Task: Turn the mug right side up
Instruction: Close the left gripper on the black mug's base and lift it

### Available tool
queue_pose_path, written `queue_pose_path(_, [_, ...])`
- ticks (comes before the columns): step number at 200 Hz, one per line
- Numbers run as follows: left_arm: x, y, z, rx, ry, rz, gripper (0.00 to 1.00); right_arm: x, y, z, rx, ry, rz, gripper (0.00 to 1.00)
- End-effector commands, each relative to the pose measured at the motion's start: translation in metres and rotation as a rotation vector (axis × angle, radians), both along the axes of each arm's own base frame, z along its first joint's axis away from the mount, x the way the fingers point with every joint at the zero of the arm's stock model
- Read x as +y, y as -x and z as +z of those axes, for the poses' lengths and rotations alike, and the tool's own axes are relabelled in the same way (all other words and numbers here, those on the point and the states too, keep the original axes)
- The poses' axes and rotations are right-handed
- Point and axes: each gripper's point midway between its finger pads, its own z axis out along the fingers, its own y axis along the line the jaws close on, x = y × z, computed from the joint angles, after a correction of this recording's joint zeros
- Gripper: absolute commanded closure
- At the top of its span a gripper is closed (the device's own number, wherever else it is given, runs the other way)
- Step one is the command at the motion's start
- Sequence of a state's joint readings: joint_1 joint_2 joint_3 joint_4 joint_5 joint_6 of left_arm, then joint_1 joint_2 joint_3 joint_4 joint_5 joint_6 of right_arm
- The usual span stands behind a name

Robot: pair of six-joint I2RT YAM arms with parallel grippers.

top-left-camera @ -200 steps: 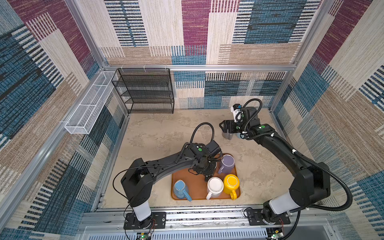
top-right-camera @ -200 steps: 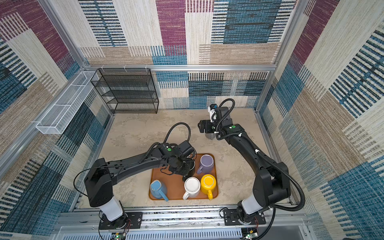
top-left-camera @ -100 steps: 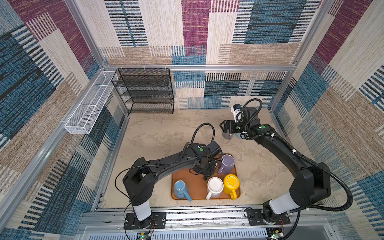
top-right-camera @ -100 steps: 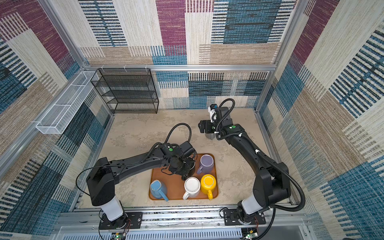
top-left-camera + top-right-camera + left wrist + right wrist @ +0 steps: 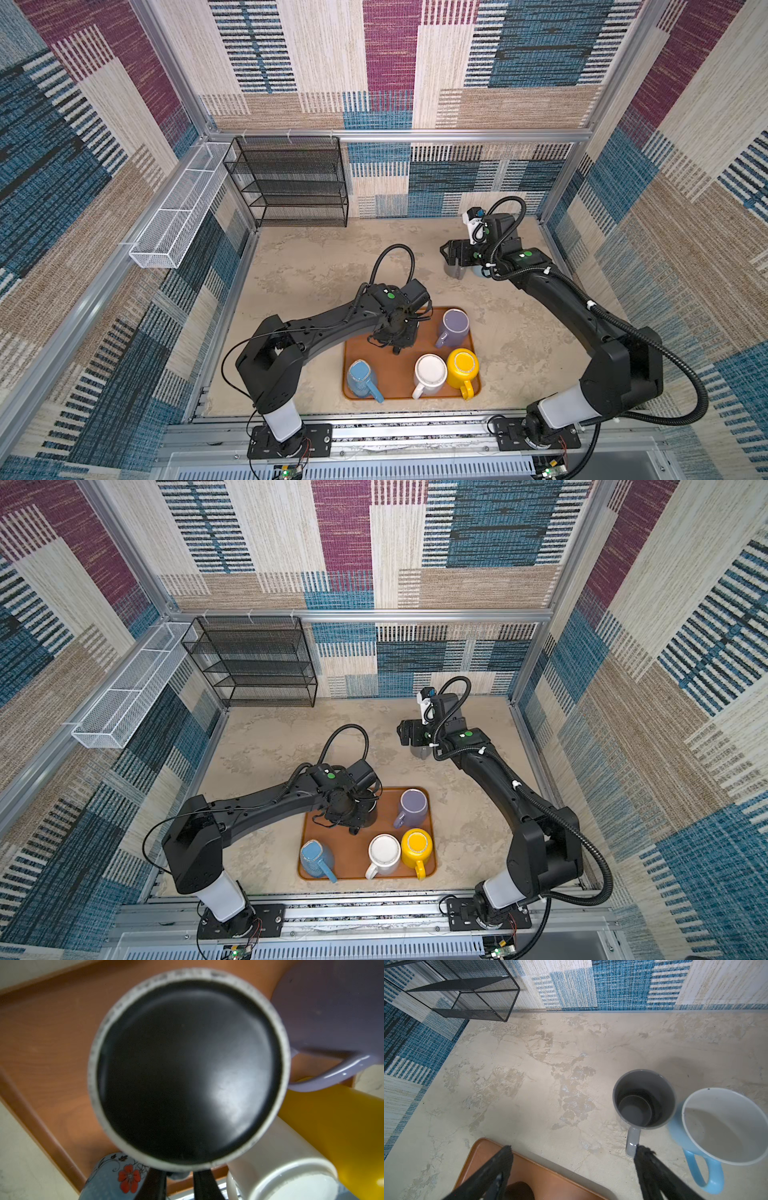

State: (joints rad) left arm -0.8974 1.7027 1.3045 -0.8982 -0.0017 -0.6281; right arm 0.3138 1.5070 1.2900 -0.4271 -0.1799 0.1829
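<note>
The mug (image 5: 189, 1068) is black and stands upside down on the brown tray (image 5: 52, 1032); its base with a pale foot ring fills the left wrist view. My left gripper (image 5: 179, 1174) points straight down over it, its fingers (image 5: 154, 1184) shut on the mug's dark handle. In both top views the gripper body (image 5: 395, 332) (image 5: 349, 810) hides nearly all of the mug. My right gripper (image 5: 576, 1149) hangs open and empty at the back right (image 5: 451, 255).
The tray (image 5: 399, 380) also holds a purple mug (image 5: 453, 328), a white mug (image 5: 430, 372), a yellow mug (image 5: 462, 368) and a blue floral mug (image 5: 361, 378), all close by. A grey mug (image 5: 643, 1099) and a light blue mug (image 5: 724, 1126) stand upright under the right gripper. Black rack (image 5: 291, 183) at the back.
The left gripper's jaws have narrowed onto the black mug's handle and the wrist has shifted slightly over the tray. The right arm has not moved.
</note>
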Motion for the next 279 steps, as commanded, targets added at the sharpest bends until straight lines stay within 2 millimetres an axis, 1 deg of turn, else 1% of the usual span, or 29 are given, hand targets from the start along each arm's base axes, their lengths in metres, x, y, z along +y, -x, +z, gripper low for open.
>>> queue_pose_path(1, [0.019, 0.000, 0.001, -0.011, -0.056, 0.012, 0.81, 0.001, -0.003, 0.005, -0.017, -0.008, -0.003, 0.06])
queue_pose_path(21, [0.029, -0.001, 0.001, -0.015, -0.073, 0.029, 0.81, 0.002, -0.005, 0.006, -0.017, -0.014, 0.001, 0.07])
queue_pose_path(34, [0.031, -0.002, 0.001, -0.017, -0.074, 0.030, 0.80, 0.003, -0.005, 0.007, -0.019, -0.016, 0.004, 0.07])
queue_pose_path(93, [0.034, -0.006, -0.002, -0.018, -0.100, 0.026, 0.77, 0.003, -0.006, 0.005, -0.013, -0.009, 0.003, 0.07])
queue_pose_path(112, [0.035, -0.007, -0.003, -0.016, -0.114, 0.025, 0.77, 0.003, -0.007, 0.008, -0.019, -0.008, 0.003, 0.07])
queue_pose_path(189, [0.034, -0.011, -0.007, -0.007, -0.127, 0.021, 0.76, 0.006, -0.012, 0.005, -0.011, -0.008, 0.014, 0.07])
queue_pose_path(251, [0.036, -0.013, -0.011, -0.006, -0.141, 0.020, 0.79, 0.010, -0.014, 0.005, -0.005, -0.022, 0.025, 0.07])
queue_pose_path(279, [0.036, -0.013, -0.012, -0.002, -0.144, 0.017, 0.85, 0.011, -0.014, 0.005, -0.004, -0.028, 0.026, 0.07])
